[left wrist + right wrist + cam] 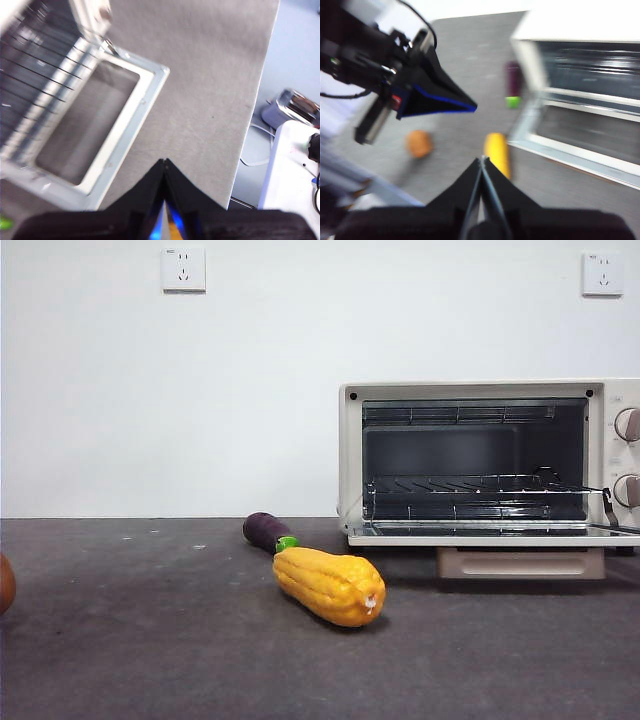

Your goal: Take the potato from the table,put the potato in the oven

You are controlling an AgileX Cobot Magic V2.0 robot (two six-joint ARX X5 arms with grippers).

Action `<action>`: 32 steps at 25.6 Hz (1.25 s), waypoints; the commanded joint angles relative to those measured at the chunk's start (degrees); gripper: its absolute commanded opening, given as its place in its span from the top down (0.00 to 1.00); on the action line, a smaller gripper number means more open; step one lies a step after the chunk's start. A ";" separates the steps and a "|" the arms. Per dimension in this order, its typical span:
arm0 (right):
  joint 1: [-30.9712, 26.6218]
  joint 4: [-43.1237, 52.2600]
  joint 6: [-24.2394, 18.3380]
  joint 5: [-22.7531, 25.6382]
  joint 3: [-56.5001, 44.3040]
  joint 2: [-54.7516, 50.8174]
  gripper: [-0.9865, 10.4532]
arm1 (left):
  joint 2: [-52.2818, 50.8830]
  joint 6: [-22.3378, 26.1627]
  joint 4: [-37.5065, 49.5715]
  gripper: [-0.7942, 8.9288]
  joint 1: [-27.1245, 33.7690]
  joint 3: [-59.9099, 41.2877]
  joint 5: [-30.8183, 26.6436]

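1. From the front I see the oven (490, 465) at the right of the tabletop (150, 640), its door (500, 536) dropped flat open and the wire rack (470, 485) showing inside.
2. The potato (5, 583) sits at the far left edge of that view, only a sliver visible, well apart from the oven.
3. The corn (330, 585) lies in front of the oven's left corner, with the eggplant (268, 531) just behind it, its green cap at the cob's end.
4. My left tool (164, 162) is pinched closed, empty, above the bare tabletop beside the open door.
5. My right tool (482, 160) is also closed with nothing in it, above the corn; the potato lies nearby.
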 commanded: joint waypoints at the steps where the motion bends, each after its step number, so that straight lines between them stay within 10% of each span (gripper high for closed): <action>1: 0.09 2.84 1.70 -5.92 0.11 2.12 0.92 | -2.97 0.24 -2.27 0.92 -0.04 -0.48 -4.83; 8: 6.69 18.32 11.34 -8.79 0.13 7.76 0.91 | -14.78 0.22 -10.56 0.92 -0.02 -0.48 -9.70; 13: 17.11 27.93 16.26 -1.27 0.72 11.85 0.85 | -20.98 -1.55 -13.94 0.92 -0.02 -0.50 -17.18; 26: 38.34 16.44 9.57 13.31 24.74 34.58 0.82 | -37.55 -4.26 -14.03 0.92 0.00 -2.23 -21.70; 32: 44.09 10.36 7.67 17.09 38.64 45.68 0.66 | -48.04 -7.37 -14.03 0.92 0.00 -10.08 -25.33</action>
